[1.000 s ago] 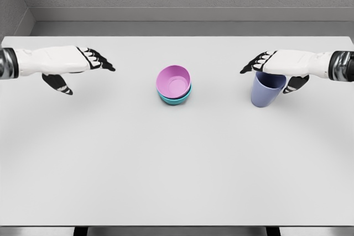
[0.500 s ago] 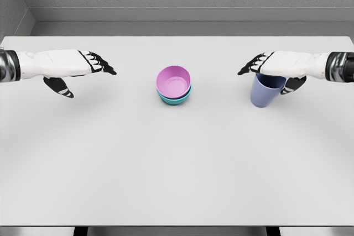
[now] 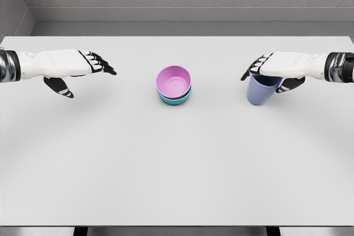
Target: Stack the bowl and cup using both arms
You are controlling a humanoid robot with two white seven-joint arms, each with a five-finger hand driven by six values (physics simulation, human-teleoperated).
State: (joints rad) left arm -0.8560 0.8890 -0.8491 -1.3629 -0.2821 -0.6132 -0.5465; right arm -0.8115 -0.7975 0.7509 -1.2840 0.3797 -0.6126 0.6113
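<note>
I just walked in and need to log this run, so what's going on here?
A white humanoid robot works at a plain white table. Its right hand is closed over the rim of a blue-purple plastic cup, which looks slightly tilted. At the middle of the table a pink bowl sits nested in a teal bowl. The left hand hovers open at the left, holding nothing. The cup is not yet on the bowls.
</note>
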